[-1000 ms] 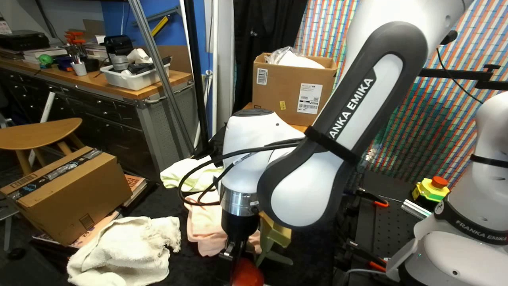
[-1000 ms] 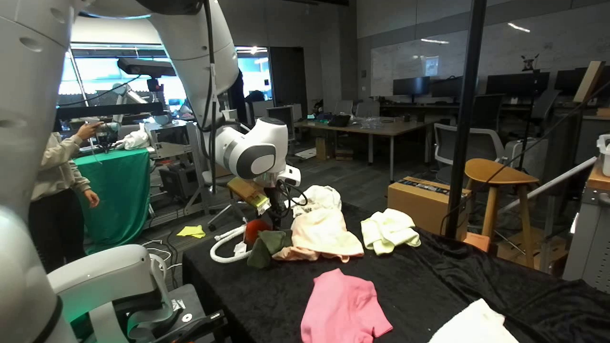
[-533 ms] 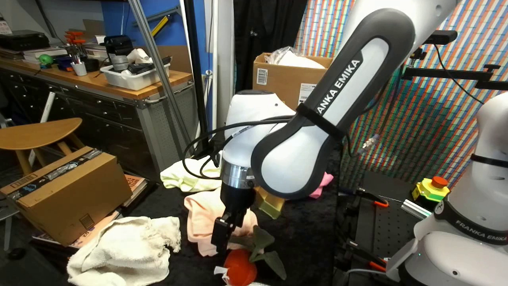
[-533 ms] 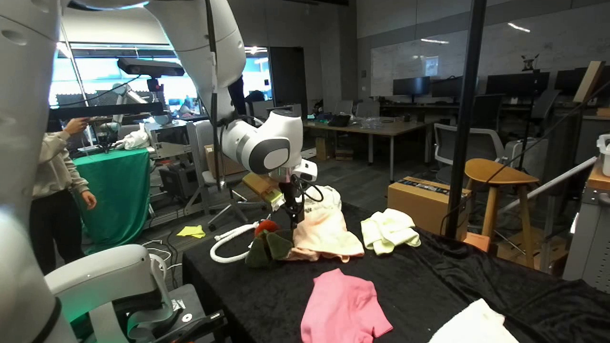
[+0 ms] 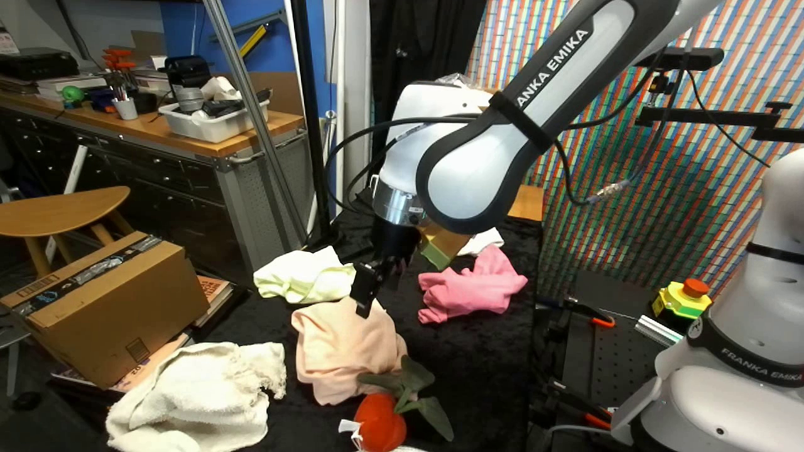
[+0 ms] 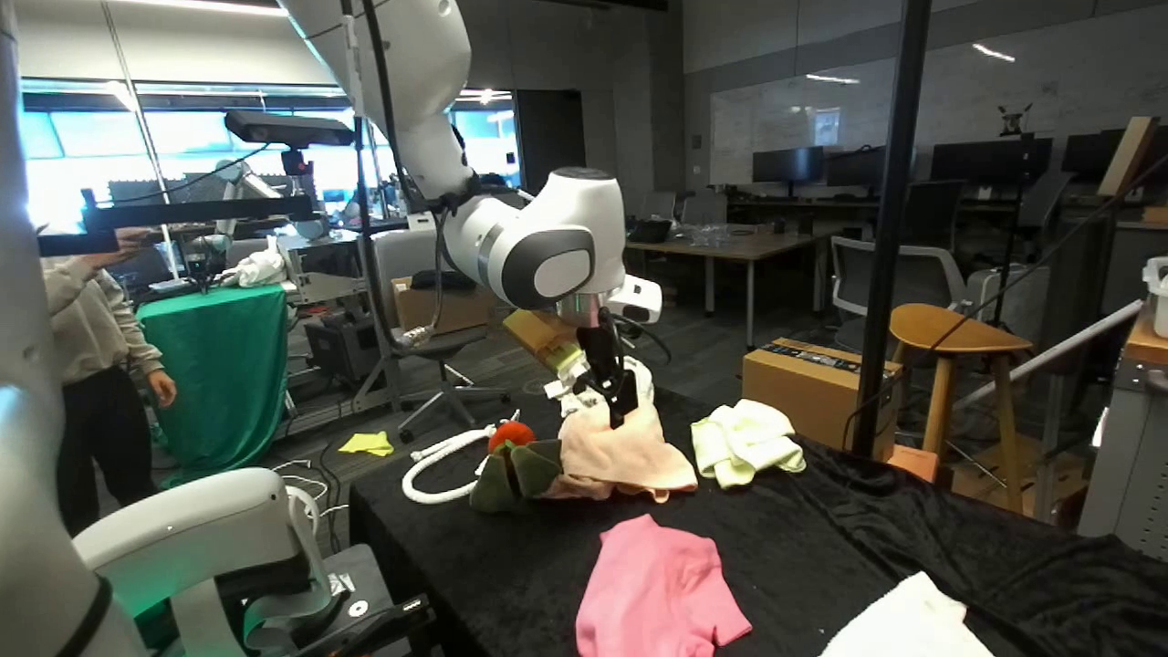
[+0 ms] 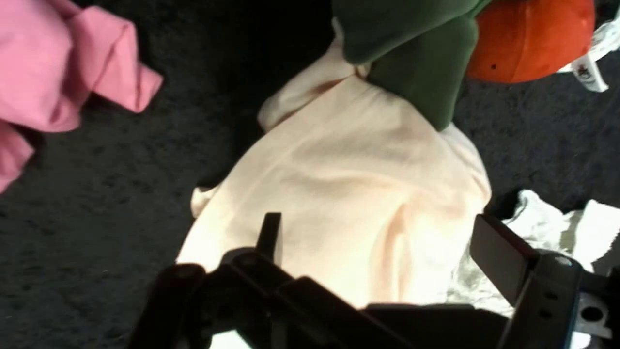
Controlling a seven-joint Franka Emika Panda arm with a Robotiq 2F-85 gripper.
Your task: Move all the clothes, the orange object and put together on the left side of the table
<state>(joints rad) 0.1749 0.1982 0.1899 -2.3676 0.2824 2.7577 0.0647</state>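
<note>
**Fingers (image 7: 503,261) empty over peach cloth (image 7: 348,184); orange object (image 7: 528,41) may snag**

Fingers stand wide apart, nothing gripped. Wrist view: orange object toward 2 o'clock of peach cloth, green leaves (image 7: 421,82) overlapping its edge, so tugging the cloth could drag both. Pressing too low could pinch the tabletop's (image 6: 511,584) black cover (image 7: 121,203). Pink cloth (image 7: 38,63) apart at 10, cream cloth (image 7: 535,213) past 3. In an exterior view: yellow cloth (image 6: 748,443) at 3, white cloth (image 6: 908,625) at 4; black post (image 6: 892,228) and cardboard box (image 6: 798,392) toward 2–3, likely blocking wide swings.
</note>
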